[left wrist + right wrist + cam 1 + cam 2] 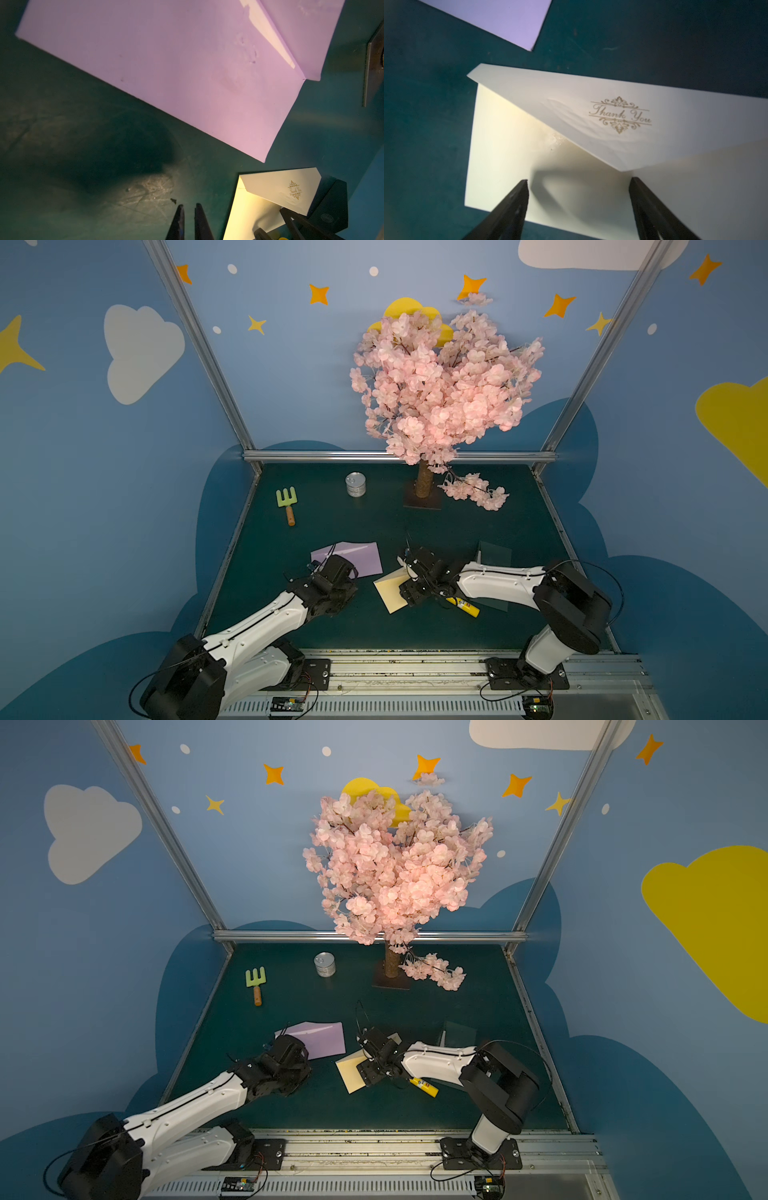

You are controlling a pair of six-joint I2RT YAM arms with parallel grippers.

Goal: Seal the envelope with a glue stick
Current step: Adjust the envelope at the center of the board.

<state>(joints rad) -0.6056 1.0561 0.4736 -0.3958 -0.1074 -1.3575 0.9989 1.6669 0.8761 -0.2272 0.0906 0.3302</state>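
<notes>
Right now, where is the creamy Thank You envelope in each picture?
Top view: cream envelope just right of the purple envelope, by the glue stick.
Top view: cream envelope, same spot.
Left wrist: cream envelope beside the left pincer.
Right wrist: cream envelope just beyond the open right pincer.
Shared landmark: the purple envelope, in all four.

Blue cloud-painted walls (291,364) enclose a green tabletop (374,639).

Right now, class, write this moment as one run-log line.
left tool: shut, empty | right tool: open, over cream envelope | glue stick: lying on table, unheld
</notes>
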